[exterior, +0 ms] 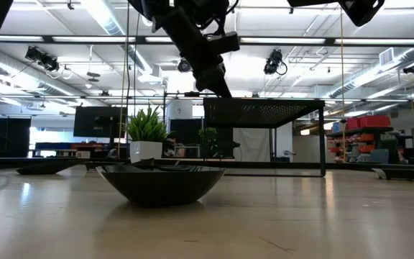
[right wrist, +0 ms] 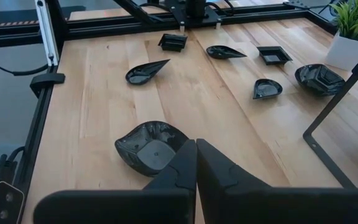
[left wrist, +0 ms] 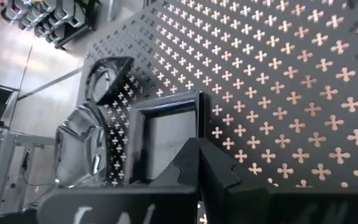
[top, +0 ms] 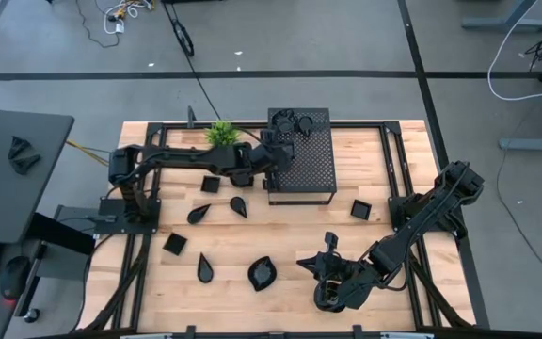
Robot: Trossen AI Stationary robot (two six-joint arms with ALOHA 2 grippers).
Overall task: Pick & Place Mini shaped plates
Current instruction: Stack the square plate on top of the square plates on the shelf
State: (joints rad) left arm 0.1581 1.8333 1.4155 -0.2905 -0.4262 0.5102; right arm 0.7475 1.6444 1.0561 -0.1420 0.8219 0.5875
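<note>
The left gripper (top: 273,151) hangs over the perforated box (top: 310,168), near its plant-side edge, fingers clamped on a square plate (left wrist: 166,140) whose rim shows just beyond the fingertips. Two more plates (left wrist: 82,149) already lie on the box top beside it (one rounded, one squarish). The right gripper (right wrist: 196,147) sits high over the table, well away from the box, fingers pressed together and empty, just beside a rounded leaf plate (right wrist: 149,147). Other mini plates (top: 204,213) lie scattered on the table in front of the box.

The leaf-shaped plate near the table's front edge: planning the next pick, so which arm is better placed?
Right, probably. The right gripper is near the leaf-shaped plate; the left gripper is over the perforated box.
</note>
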